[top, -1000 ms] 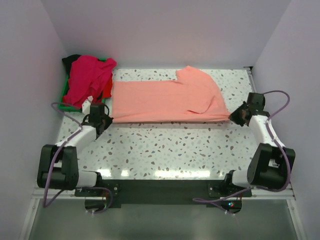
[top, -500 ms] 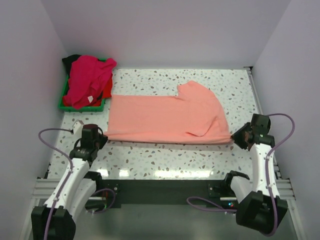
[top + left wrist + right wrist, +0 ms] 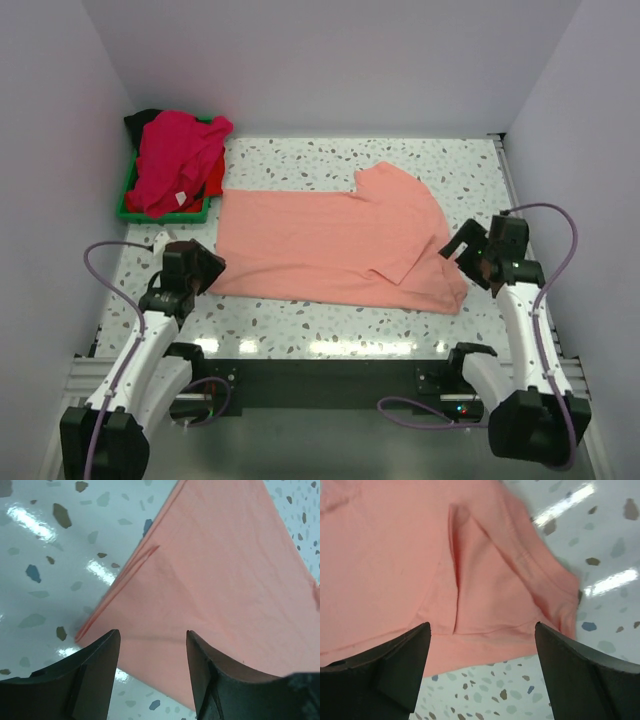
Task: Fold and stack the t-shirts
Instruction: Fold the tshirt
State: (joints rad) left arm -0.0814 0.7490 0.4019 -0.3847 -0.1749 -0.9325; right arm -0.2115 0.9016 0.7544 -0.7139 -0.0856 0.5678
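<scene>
A salmon-pink t-shirt (image 3: 335, 240) lies flat across the middle of the table, folded lengthwise, one sleeve turned over near its right end. My left gripper (image 3: 208, 267) hovers at the shirt's near left corner, open, with nothing between its fingers; the left wrist view shows my left gripper (image 3: 153, 634) just above the shirt's corner (image 3: 225, 580). My right gripper (image 3: 464, 254) stands open over the near right corner; in the right wrist view my right gripper (image 3: 482, 626) spreads wide above the hem (image 3: 420, 555). More t-shirts (image 3: 175, 158), magenta, red and black, are heaped at the back left.
The heap of shirts fills a green tray (image 3: 160, 215) in the back left corner. White walls close in the table on the left, right and back. Speckled tabletop (image 3: 330, 320) shows between the shirt and the arm bases.
Both grippers dragged the salmon shirt toward the near edge, then opened and let go of its corners. The shirt's right end now lies slack on the table.
</scene>
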